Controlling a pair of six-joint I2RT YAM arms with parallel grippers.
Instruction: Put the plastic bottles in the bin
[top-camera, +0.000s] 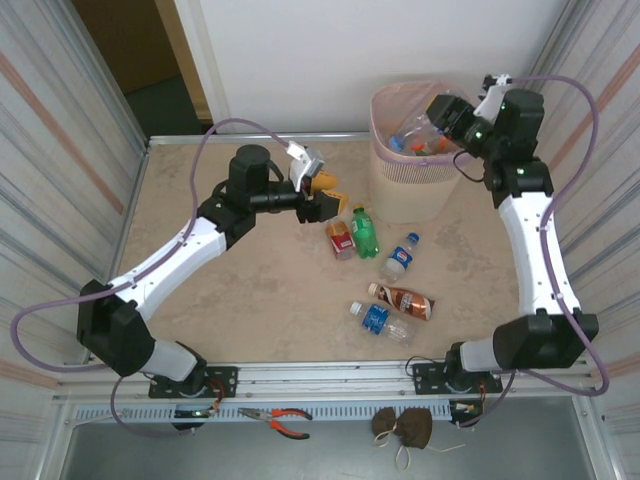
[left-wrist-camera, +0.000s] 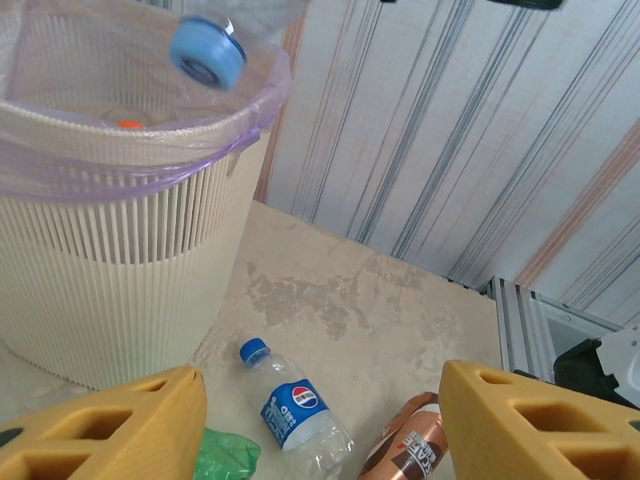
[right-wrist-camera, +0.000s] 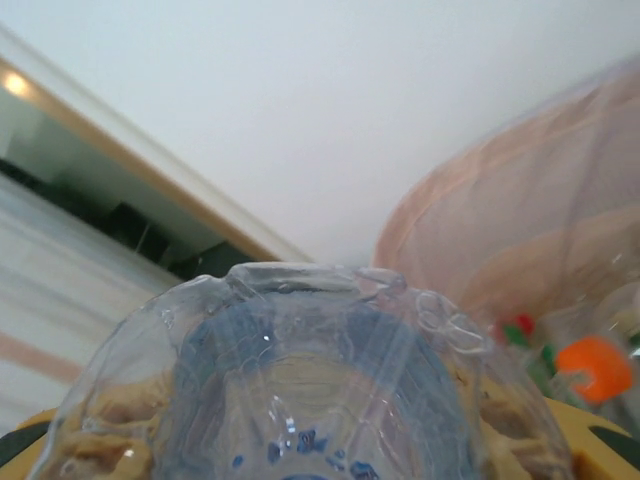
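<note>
Mottled beige tabletop (top-camera: 250, 300) | left gripper (top-camera: 330, 196) jaws apart, empty | right gripper (top-camera: 450, 118) clamps clear bottle (top-camera: 424, 126) over slotted bin (top-camera: 400, 195)

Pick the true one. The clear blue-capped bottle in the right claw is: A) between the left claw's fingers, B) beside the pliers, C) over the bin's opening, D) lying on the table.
C: the right claw grips the clear bottle above the mouth of the pink-lined bin.

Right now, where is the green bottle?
In the top view, the green bottle lies near the middle, just in front of the bin, between a red-labelled bottle and a clear blue-labelled bottle.
</note>
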